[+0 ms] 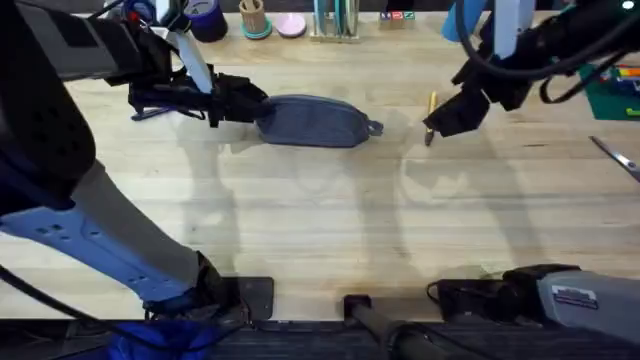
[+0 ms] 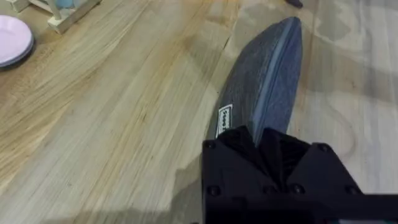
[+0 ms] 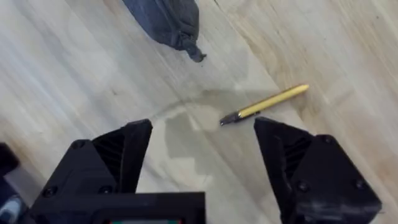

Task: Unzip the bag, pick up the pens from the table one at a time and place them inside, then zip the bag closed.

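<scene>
The blue-grey bag (image 1: 315, 122) lies lengthwise on the table (image 1: 320, 220), its zipper line shut and its pull tab (image 1: 374, 127) at the right end. My left gripper (image 1: 256, 108) is shut on the bag's left end; in the left wrist view the bag (image 2: 267, 81) runs away from the gripper (image 2: 258, 135). The yellow pen (image 1: 432, 104) lies right of the bag. My right gripper (image 1: 440, 126) hovers open well above it; in the right wrist view the pen (image 3: 267, 102) lies beyond the open fingers (image 3: 127, 152), with the bag's tab end (image 3: 180, 28) farther off.
Silver scissors (image 1: 618, 156) and a green mat (image 1: 612, 98) lie at the far right. Cups and holders (image 1: 255, 20) line the back edge. A pink plate (image 2: 12, 38) sits off to the bag's side. A dark slim stick (image 1: 150, 113) lies under the left arm.
</scene>
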